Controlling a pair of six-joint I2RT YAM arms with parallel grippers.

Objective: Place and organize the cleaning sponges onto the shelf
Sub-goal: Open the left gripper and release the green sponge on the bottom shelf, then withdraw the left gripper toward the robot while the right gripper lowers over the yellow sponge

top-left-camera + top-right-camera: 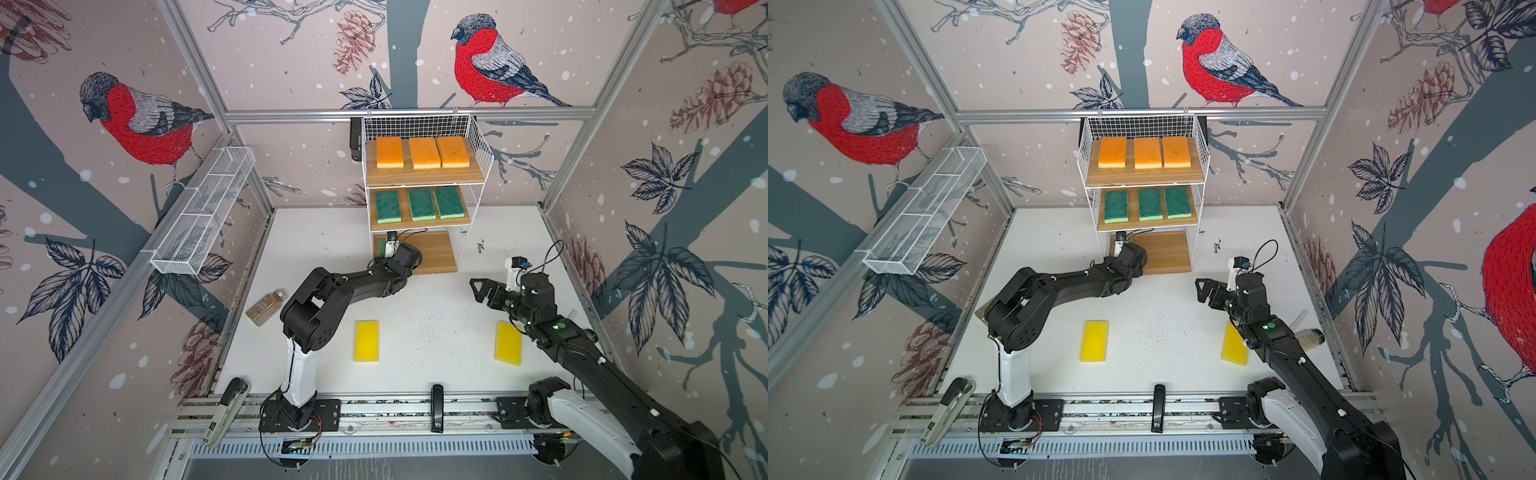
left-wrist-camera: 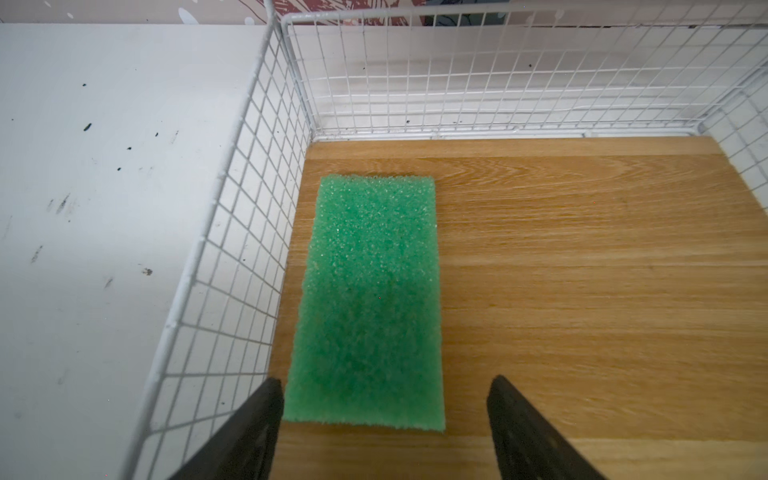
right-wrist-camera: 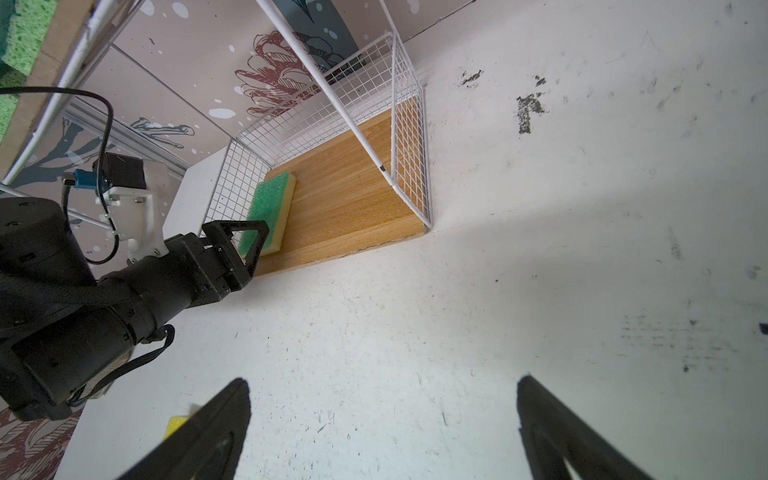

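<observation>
Sponges: three orange sponges (image 1: 424, 152) and three green sponges (image 1: 421, 203) fill the shelf's (image 1: 424, 178) upper boards. A fourth green sponge (image 2: 365, 307) lies at the bottom board's (image 2: 582, 291) left end. The left hand (image 2: 386, 382) straddles it, open, gripping nothing. Two yellow sponges (image 1: 366, 340) (image 1: 508, 343) lie toward the table's (image 1: 436, 324) front edge. The right hand (image 3: 383, 380) hovers wide open, empty.

Green sponge (image 2: 365, 299) coarse, porous; shelf board (image 2: 582, 270) grained wood; wire grid (image 2: 232, 249) white-painted metal.
</observation>
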